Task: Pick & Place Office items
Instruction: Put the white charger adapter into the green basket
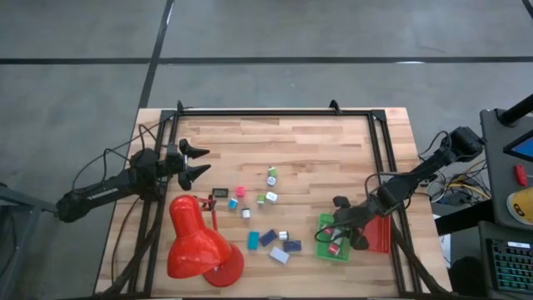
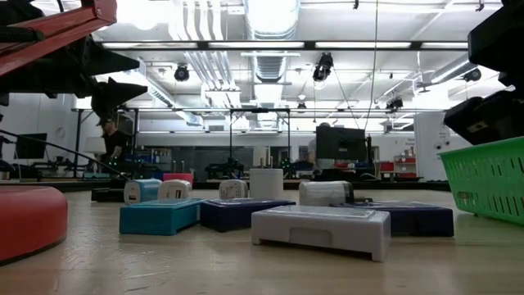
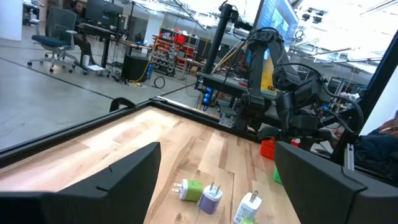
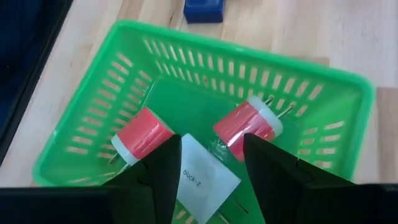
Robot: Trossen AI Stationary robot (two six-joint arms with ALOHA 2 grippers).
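Small coloured office items (image 1: 268,237) lie scattered mid-table

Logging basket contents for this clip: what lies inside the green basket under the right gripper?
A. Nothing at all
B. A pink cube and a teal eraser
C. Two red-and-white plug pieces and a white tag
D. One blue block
C: the right wrist view shows two red-and-white plug pieces and a white tag in the green basket, below the open right gripper.

Below my right gripper (image 4: 208,165), whose fingers are black, the slotted basket (image 4: 124,93) is bright green and holds two red-and-white plugs (image 4: 247,126) beside a white label with dark print (image 4: 202,177). Left of it on the pale striped wood table (image 1: 316,146) lie a teal block (image 1: 253,240), two dark blue blocks (image 1: 267,237), a white block (image 1: 279,255), a pink cube (image 1: 240,191) and green-and-white cubes (image 1: 271,197). The desk lamp (image 1: 196,242) on the near left is glossy red.
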